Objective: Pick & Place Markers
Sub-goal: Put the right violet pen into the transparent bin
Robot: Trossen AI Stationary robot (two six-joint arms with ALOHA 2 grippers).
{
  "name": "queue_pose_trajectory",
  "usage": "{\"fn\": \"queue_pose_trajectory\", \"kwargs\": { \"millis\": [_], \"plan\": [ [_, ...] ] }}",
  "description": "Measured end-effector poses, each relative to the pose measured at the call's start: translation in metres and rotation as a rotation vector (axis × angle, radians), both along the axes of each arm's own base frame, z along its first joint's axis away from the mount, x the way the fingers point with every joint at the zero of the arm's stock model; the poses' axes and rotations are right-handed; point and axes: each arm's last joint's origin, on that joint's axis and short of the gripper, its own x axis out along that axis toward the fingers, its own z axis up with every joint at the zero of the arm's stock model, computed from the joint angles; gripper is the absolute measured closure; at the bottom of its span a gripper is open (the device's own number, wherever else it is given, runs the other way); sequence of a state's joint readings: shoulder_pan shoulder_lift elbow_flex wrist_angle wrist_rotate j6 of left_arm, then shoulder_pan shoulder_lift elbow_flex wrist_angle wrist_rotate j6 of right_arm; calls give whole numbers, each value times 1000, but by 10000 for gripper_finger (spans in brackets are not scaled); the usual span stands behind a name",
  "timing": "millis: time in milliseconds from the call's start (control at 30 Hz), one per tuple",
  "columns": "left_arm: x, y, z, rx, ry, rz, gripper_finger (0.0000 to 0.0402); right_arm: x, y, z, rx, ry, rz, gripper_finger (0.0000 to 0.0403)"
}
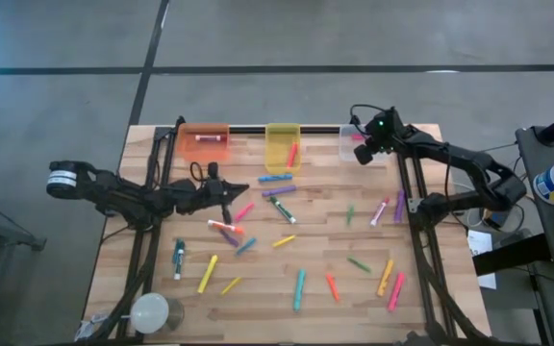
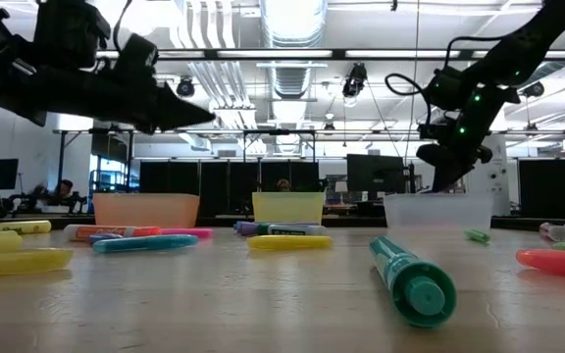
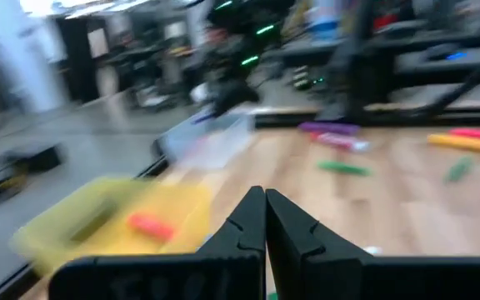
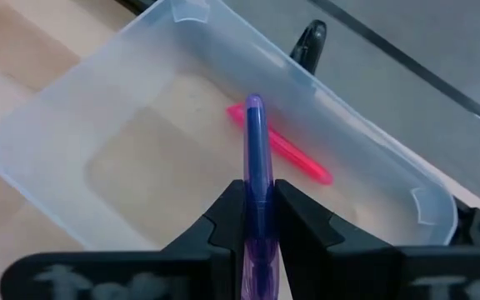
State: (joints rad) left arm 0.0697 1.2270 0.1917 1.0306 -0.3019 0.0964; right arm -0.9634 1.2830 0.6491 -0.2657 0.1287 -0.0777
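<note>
**Purple marker over the clear bin, ready to drop**

My right jaws grip a purple marker, which juts forward from between them. Directly below its tip sits the clear bin, and a pink marker already lies on its floor. I judge this the placing step: the next move calls for spreading these jaws while the marker sits inside the bin's walls, so it falls in rather than catching the rim.

My left jaws are closed on nothing, raised above the bench, with the yellow bin ahead and below. Many markers remain scattered on the bench.
</note>
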Motion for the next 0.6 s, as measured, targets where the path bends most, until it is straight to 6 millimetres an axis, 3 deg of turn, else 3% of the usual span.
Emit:
{"fn": "queue_pose_trajectory", "kwargs": {
  "millis": [200,600],
  "plan": [
    [-3,9,-2,-8,20,209,397,1,-2,-6,19,23,10,351],
    [-5,19,-2,-25,7,261,397,16,-20,-29,76,103,150,342]
  ]
}}
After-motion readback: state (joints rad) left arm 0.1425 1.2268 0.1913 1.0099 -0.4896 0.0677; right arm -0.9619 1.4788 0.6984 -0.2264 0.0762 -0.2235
